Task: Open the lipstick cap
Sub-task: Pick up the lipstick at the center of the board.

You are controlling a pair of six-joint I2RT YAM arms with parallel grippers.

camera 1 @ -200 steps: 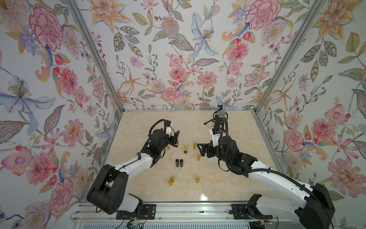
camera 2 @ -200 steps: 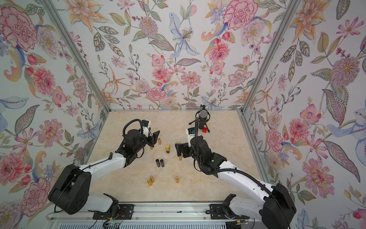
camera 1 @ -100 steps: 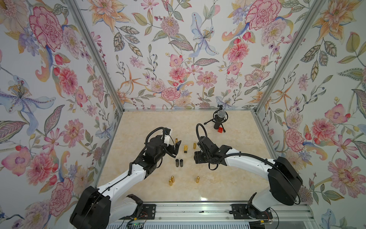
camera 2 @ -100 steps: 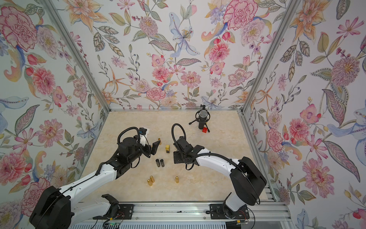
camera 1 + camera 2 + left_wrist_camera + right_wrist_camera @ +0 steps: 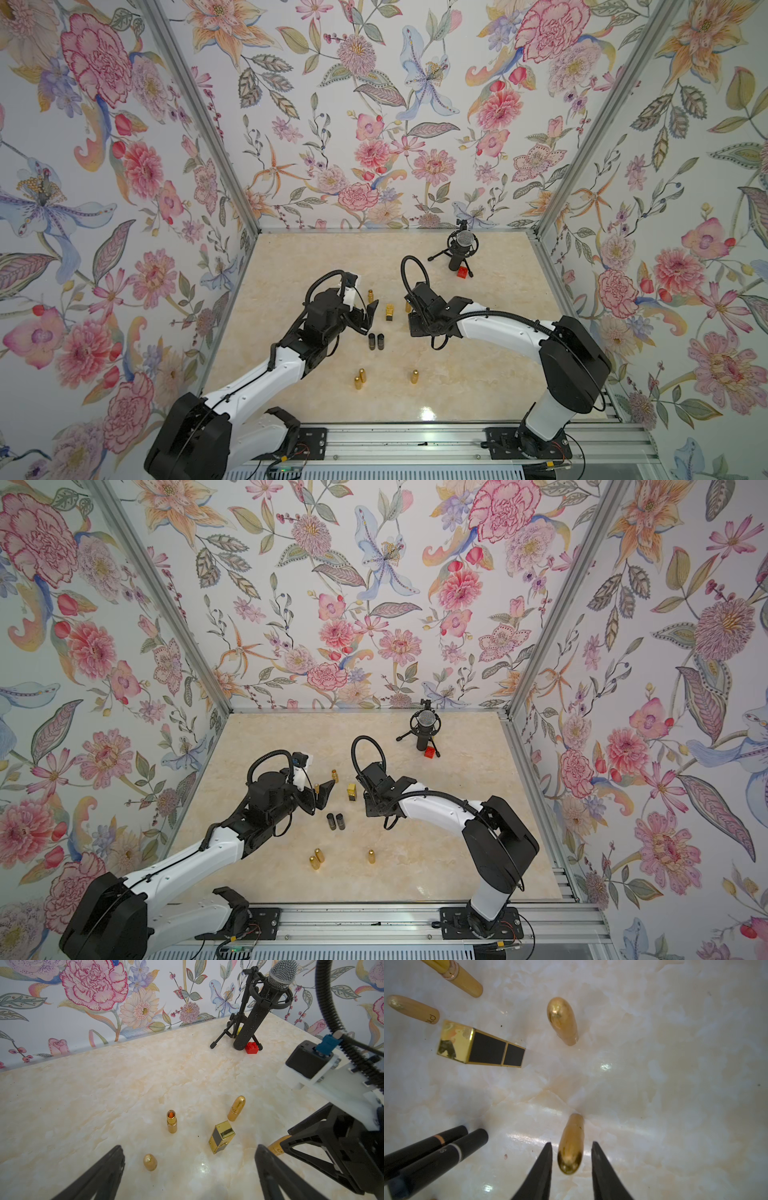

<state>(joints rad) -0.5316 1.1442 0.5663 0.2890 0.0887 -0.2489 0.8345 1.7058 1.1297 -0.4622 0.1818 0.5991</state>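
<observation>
Right gripper has dropped from above the gold lipsticks to beside the square lipstick case.
Its narrowed jaws flank a standing gold bullet lipstick, slight gaps showing; the left gripper has spread wide. Near the case, an uncapped gold tube holds an orange stick.

A gold bullet-shaped metal cap, at nine o'clock of the square gold-and-black lipstick case in a top view, carries dark letters near its flat end that read like "old". One of two slim black plastic tubes, at seven o'clock of that case, shows a pale "S" beside its silver ring. A gold lipstick tube, mostly hidden, shows a fragment like "d". A faint mark on another gold bullet-shaped lipstick is too small to read.
</observation>
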